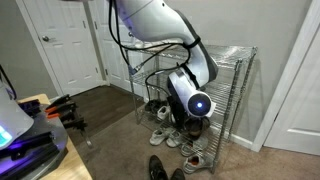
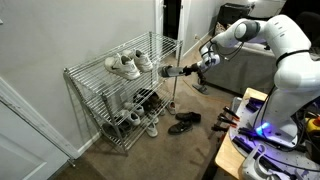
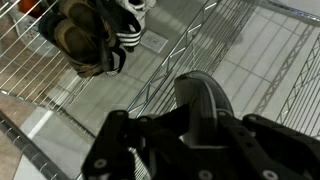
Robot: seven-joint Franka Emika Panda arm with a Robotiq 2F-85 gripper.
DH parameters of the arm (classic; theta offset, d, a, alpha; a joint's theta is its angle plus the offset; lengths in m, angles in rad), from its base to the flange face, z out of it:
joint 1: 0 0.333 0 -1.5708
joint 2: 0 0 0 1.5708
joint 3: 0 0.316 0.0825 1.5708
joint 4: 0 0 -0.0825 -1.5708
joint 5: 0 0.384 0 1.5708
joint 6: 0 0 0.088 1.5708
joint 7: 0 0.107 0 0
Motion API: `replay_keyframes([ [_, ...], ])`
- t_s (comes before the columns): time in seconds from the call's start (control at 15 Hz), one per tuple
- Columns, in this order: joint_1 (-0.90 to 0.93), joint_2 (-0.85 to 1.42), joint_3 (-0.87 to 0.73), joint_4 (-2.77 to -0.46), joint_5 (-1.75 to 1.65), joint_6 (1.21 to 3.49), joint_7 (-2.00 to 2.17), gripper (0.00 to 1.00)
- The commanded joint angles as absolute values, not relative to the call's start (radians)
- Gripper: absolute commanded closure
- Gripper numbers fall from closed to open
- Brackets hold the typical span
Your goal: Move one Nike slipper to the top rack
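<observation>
My gripper (image 2: 183, 70) is shut on the dark Nike slipper (image 2: 168, 71) and holds it lower than the top rack (image 2: 100, 72), just off that rack's near end. In the wrist view the slipper (image 3: 205, 98) stands between my fingers (image 3: 190, 130), its arched strap up, in front of the wire grid of a lower rack (image 3: 255, 50). In an exterior view the arm hides my gripper and the slipper, but much of the top rack shows.
A pair of white sneakers (image 2: 125, 65) sits on the top rack. More shoes fill the lower shelves (image 2: 135, 110). Black dress shoes (image 2: 183, 123) lie on the floor. A cluttered desk (image 1: 40, 130) stands nearby.
</observation>
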State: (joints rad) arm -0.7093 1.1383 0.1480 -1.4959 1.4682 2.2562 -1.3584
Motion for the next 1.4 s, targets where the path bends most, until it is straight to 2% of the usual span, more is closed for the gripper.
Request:
replay_keyframes([
  [0.0,-0.622,0.944,0.053,-1.708,1.637,2.373,-1.479,0.94],
  [0.27,-0.459,0.863,-0.086,-1.775,1.762,2.536,-1.478,0.94],
  [0.6,-0.281,0.807,-0.221,-1.85,1.635,2.668,-1.276,0.94],
  [1.0,-0.22,0.665,-0.252,-1.997,1.581,2.697,-1.23,0.94],
  [1.33,-0.241,0.488,-0.251,-2.148,1.644,2.642,-1.33,0.96],
])
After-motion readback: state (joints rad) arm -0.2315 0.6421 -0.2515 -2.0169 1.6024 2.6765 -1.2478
